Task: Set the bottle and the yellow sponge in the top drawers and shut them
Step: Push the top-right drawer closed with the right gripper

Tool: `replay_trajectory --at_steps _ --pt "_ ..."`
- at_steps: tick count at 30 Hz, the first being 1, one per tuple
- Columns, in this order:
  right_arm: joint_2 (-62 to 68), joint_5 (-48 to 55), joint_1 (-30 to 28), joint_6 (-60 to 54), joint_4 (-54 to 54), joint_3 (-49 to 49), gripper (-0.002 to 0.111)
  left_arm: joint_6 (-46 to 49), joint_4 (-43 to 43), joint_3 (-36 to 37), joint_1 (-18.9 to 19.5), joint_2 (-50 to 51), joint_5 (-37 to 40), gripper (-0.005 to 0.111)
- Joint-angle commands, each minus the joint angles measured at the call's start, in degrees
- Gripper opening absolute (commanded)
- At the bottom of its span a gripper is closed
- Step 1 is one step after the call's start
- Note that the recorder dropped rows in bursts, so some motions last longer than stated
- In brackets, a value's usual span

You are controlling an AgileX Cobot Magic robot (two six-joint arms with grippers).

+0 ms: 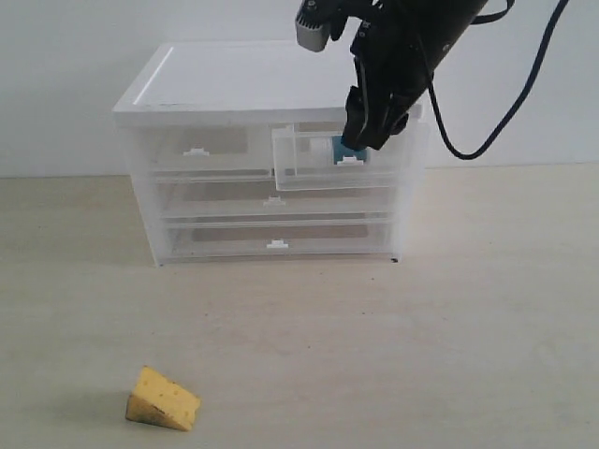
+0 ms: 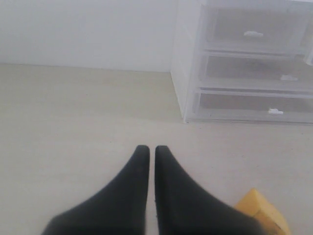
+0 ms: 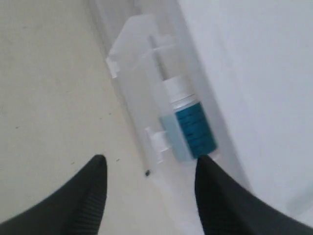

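- Translucent plastic sets the terms here. The right top drawer stands pulled out of the chest. The bottle lies on its side inside it, just below the right tool, whose fingers are spread wide and hold nothing.
- The bottle looks delivered, so shutting this drawer is probably the step in hand. Lift the tool clear of the drawer walls, set it against the front by the tab handle, and push straight in. A skewed push could jam the drawer or slide the light chest on the counter.
- The left top drawer sits shut, and its contents cannot be made out.
- The yellow sponge rests on the counter well below the left tool, which is pressed together and empty.
- The full-width drawers lower in the chest are shut, and nothing is discernible inside them.
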Motion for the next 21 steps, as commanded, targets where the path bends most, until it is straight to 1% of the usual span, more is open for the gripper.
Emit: replay_trajectory --at_steps 1,2,3,12,16,19,21 --pt "0.3 7.0 -0.4 -0.2 1.3 -0.1 0.017 0.3 0.1 0.2 0.3 -0.2 -0.1 0.004" --pt "0.4 7.2 -0.4 -1.3 1.3 -0.1 0.005 0.3 0.1 0.2 0.3 -0.2 -0.1 0.004" --pt "0.5 6.8 -0.4 -1.8 1.3 -0.1 0.0 0.3 0.1 0.2 0.3 -0.2 -0.1 0.004" --pt "3.8 -0.1 -0.4 -3.1 0.8 -0.1 0.0 0.3 0.1 0.2 0.3 -0.2 -0.1 0.004" --pt "5.2 -8.2 -0.4 -3.2 -2.0 -0.1 0.0 0.3 0.1 0.2 0.3 -0.2 -0.1 0.004" --pt "6.5 -11.8 -0.5 -3.0 -4.4 -0.1 0.0 0.3 0.1 0.2 0.3 -0.2 -0.1 0.004" --pt "7.1 -14.9 -0.5 -0.9 -6.7 -0.1 0.0 0.3 0.1 0.2 0.3 -0.2 -0.1 0.004"
